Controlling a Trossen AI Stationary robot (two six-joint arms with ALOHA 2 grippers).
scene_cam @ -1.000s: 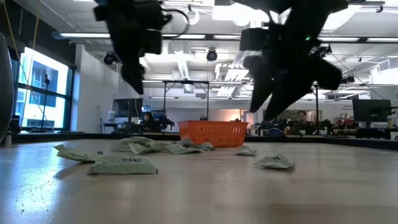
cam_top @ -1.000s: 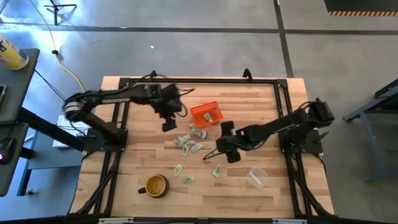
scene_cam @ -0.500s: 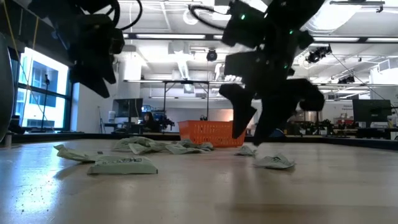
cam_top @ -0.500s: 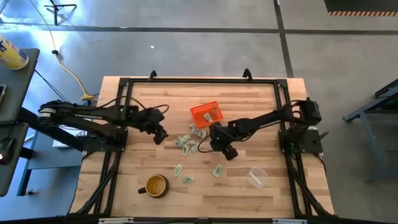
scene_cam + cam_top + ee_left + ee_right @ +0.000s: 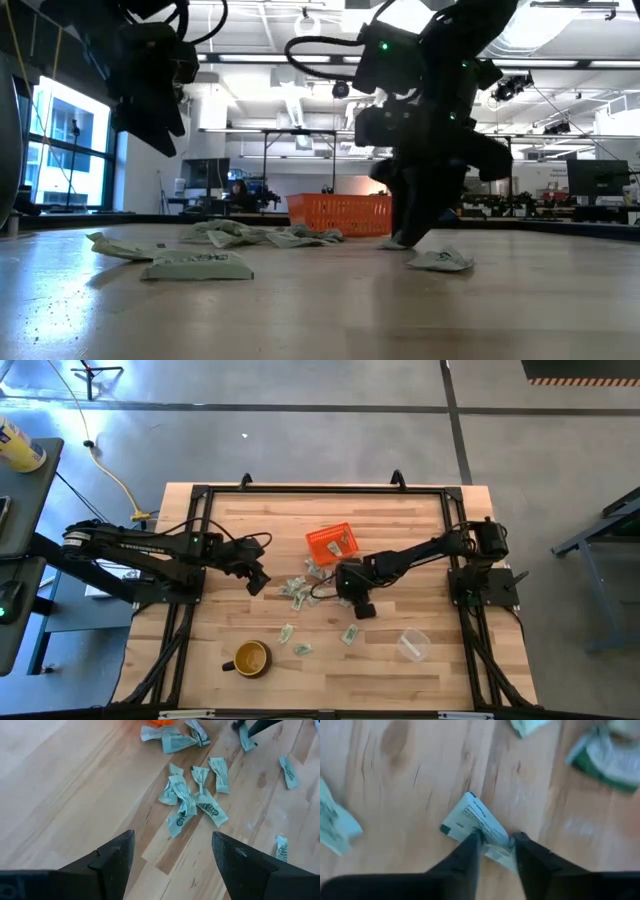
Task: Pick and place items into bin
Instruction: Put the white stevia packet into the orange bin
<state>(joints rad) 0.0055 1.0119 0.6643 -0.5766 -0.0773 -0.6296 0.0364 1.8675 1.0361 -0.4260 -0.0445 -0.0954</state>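
The orange bin (image 5: 331,544) holds a few pale scraps (image 5: 343,542).

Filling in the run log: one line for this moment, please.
right gripper: down on table, fingers around pale green-and-white paper scrap | left gripper: open, hovering, empty | orange plastic basket: holds scraps

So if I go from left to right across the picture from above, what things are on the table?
Left gripper → mug → orange bin → right gripper → clear cup.

Pale green-and-white scraps (image 5: 192,800), bright orange bin (image 5: 331,544).
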